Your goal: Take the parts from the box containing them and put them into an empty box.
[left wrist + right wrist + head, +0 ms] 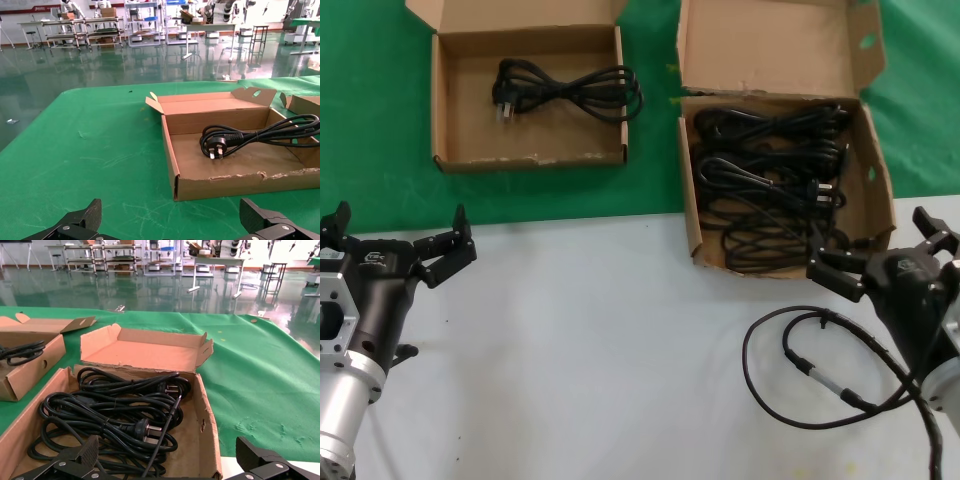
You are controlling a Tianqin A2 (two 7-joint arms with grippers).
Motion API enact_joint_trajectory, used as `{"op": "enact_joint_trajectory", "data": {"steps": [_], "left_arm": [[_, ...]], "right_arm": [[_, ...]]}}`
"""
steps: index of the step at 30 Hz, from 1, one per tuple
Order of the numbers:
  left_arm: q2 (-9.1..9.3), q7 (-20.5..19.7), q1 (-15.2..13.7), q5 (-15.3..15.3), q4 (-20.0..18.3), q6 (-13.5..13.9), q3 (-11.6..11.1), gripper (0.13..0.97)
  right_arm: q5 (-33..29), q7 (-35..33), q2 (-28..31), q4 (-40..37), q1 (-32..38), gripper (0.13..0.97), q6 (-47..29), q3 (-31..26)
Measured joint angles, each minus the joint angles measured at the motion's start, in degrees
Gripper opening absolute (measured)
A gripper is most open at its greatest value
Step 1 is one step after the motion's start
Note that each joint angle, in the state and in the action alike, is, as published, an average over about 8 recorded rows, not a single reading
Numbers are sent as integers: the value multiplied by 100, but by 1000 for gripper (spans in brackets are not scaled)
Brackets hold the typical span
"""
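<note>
The larger, deeper cardboard box (876, 190) at the right holds several black power cords (770, 190). It also shows in the right wrist view (207, 430) with its cords (110, 415). The smaller shallow box (445, 100) at the left holds one cord (570, 90); in the left wrist view this box (225, 187) and its cord (240, 137) lie ahead. My right gripper (885, 245) is open and empty at the large box's front right corner; it also shows in the right wrist view (167, 452). My left gripper (395, 235) is open and empty over the white table, short of the small box; it also shows in the left wrist view (171, 212).
A thin black cable with a silver connector (820, 370) loops on the white table (600, 350) beside my right arm. The small box stands on green cloth (370, 120) behind the white area, the large box partly on the cloth and partly on the white area, both with lid flaps raised at the back. The small box also shows in the right wrist view (30, 365).
</note>
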Motion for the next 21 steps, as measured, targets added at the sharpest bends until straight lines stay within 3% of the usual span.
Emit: {"op": "enact_joint_trajectory", "data": {"steps": [21], "left_arm": [[0, 0, 0, 0, 0, 0, 0, 966]], "right_arm": [[0, 0, 0, 0, 0, 966, 0, 0]]}}
